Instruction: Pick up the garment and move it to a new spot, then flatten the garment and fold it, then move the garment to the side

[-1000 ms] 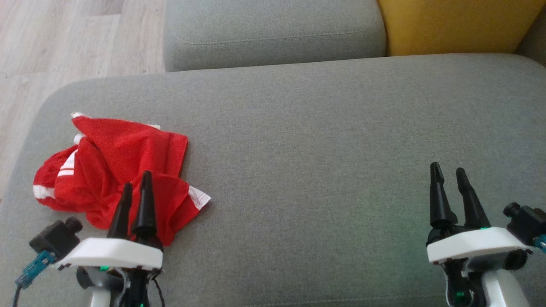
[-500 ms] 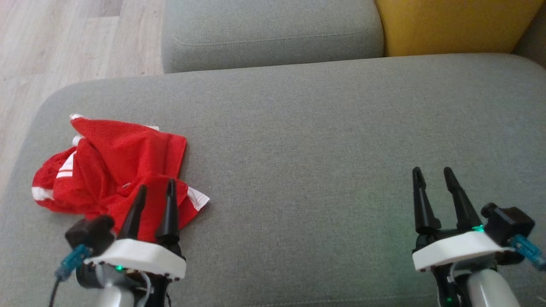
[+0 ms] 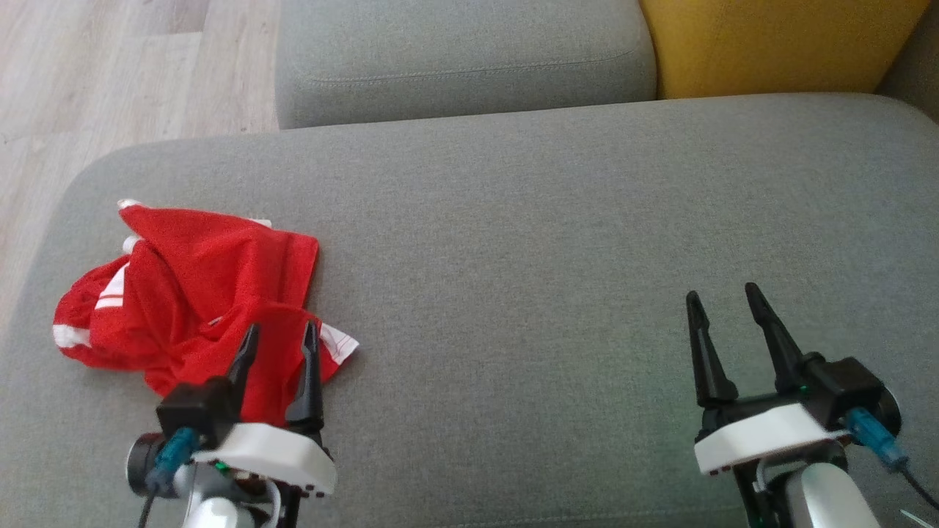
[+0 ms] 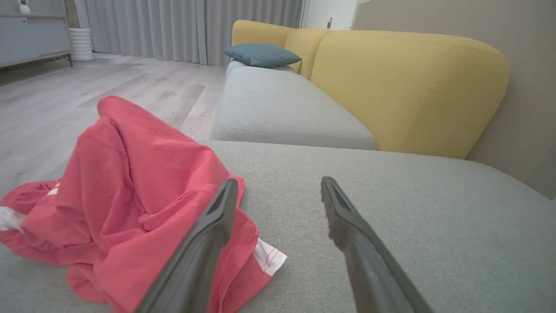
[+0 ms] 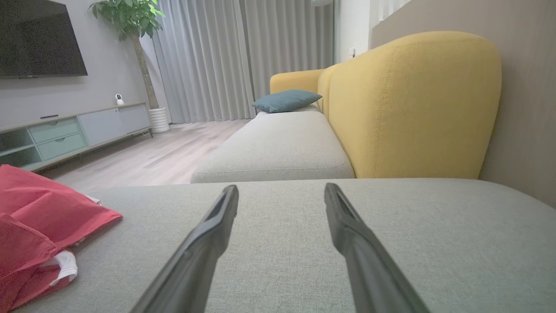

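- Two grippers are seen at the bottom of the head view, both spread wide with nothing held: the left gripper [image 3: 282, 328] at lower left, the right gripper [image 3: 722, 292] at lower right.
- Just beyond the left gripper, the garment [image 3: 198, 286], red with white trim, is found crumpled at the left of the frame on the grey seat cushion [image 3: 550, 242]; whether it is touched cannot be told.
- In the left wrist view, the cloth is seen mostly left of the gap between the fingers.
- The first step, the pick-up, is judged to be in hand and not yet done.
- Next, a raised fold needs to be straddled and pinched, then carried toward the bare middle of the frame.
- Farthest up, a second cushion [image 3: 462, 51] and a yellow backrest [image 3: 770, 37] are seen.
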Motion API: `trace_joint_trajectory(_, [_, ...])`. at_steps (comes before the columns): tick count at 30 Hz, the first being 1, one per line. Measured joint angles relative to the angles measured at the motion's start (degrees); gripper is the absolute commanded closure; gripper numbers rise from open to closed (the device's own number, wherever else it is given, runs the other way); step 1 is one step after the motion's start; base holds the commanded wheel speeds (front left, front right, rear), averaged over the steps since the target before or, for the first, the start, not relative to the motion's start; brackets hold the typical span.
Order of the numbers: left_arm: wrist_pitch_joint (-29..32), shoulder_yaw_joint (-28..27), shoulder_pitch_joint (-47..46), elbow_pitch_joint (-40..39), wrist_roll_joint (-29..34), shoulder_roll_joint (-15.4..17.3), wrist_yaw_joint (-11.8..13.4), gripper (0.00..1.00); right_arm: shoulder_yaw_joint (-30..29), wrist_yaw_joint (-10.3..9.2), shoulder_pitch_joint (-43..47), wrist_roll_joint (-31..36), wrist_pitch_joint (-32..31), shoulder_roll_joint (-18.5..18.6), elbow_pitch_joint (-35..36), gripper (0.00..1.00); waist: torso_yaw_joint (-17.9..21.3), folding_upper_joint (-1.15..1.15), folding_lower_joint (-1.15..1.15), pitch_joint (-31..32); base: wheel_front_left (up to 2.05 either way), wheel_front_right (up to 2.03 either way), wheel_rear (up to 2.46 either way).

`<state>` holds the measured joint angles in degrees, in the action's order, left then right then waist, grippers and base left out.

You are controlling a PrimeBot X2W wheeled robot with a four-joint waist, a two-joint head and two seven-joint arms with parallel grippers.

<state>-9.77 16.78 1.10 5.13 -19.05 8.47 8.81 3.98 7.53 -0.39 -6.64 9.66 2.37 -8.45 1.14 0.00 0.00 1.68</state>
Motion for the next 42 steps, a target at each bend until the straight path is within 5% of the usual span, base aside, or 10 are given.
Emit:
trace_joint_trajectory(13, [-2.14,6.09,-0.19,-0.32,8.86,2.69,2.89,0.00,1.88,0.00,0.08,10.25,2.20,0.03,0.23,0.00,-0.10,0.00,0.00,0.03,0.00,0.00,0.00])
trace_joint_trajectory(20, [-3.25,4.09,-0.10,-3.30,7.36,1.42,3.04,0.00,2.38,0.00,0.42,4.43,3.16,0.04,0.41,0.00,-0.32,0.00,0.00,0.04,0.00,0.00,0.00])
trace_joint_trajectory(29, [-4.53,-0.63,3.12,-2.26,10.18,-1.85,-3.55,0.00,0.69,0.00,2.22,-10.42,4.65,0.04,-1.14,0.00,-0.20,0.00,0.00,0.39,0.00,0.00,0.00])
trace_joint_trajectory(42, [-4.53,-4.98,3.40,-1.09,12.07,-4.86,-7.83,0.00,1.16,0.00,2.23,-13.10,4.70,0.04,-3.68,0.00,-0.15,0.00,0.00,0.37,0.00,0.00,0.00])
